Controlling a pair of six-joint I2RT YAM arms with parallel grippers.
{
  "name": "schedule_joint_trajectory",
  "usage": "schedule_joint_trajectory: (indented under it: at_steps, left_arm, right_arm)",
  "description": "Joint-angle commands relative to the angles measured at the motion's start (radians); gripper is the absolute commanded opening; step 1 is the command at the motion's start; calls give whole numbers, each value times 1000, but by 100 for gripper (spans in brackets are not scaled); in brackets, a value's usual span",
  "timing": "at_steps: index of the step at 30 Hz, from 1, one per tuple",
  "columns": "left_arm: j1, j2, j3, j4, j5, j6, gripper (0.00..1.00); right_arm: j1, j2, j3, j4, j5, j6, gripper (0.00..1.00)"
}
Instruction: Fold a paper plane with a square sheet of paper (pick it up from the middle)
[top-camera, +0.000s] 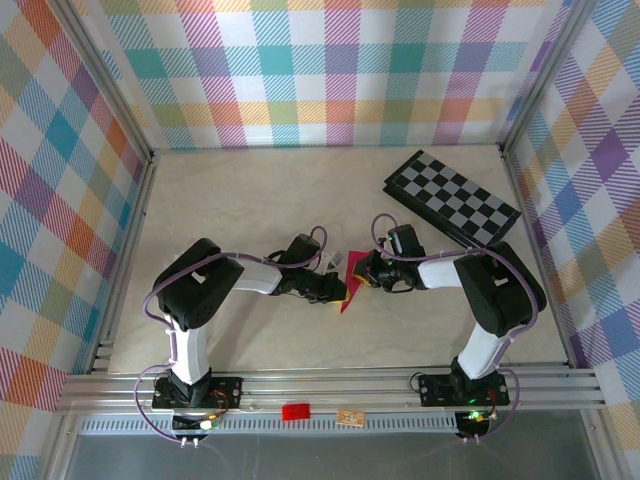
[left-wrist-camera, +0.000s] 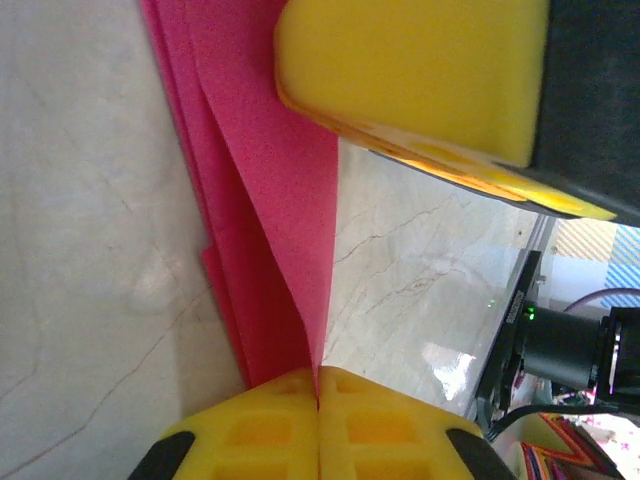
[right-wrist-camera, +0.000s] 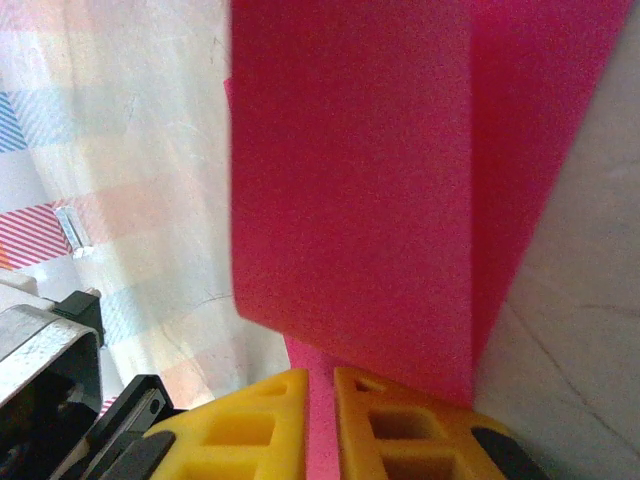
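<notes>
The pale marbled worktop (top-camera: 250, 200) carries a black-and-grey checkerboard (top-camera: 455, 197) at its far right. At the middle, between the two arms, the square sheet of paper (top-camera: 347, 298), folded into magenta layers with a point toward the near edge, is lifted on edge. The left pincer (left-wrist-camera: 318, 400) is clenched on its crease; the right pincer (right-wrist-camera: 320, 420) is part open over another fold

No legible text, label, number or sign; the red tag (top-camera: 295, 411) and tan tag (top-camera: 349, 417) are too small to read.
</notes>
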Motion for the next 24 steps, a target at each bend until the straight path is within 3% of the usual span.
schedule_joint_trajectory:
  at_steps: [1,7,12,15,20,24]
  left_arm:
    - [5,13,-24,-85,58,64,12]
    - [5,-56,-19,-170,11,108,19]
    - [7,-178,-40,-180,-124,70,42]
    - [8,-225,-41,-155,-176,19,42]
    - [7,-193,22,-110,-123,-26,10]
    - [0,-132,77,-112,-63,-27,3]
  right_arm:
    - [-3,40,-1,-82,47,-21,17]
    - [-3,40,1,-83,46,-21,17]
    - [-3,40,1,-84,43,-20,17]
    - [-3,40,4,-86,40,-21,17]
    - [-3,41,6,-87,41,-19,17]
    - [-3,40,4,-88,42,-20,17]
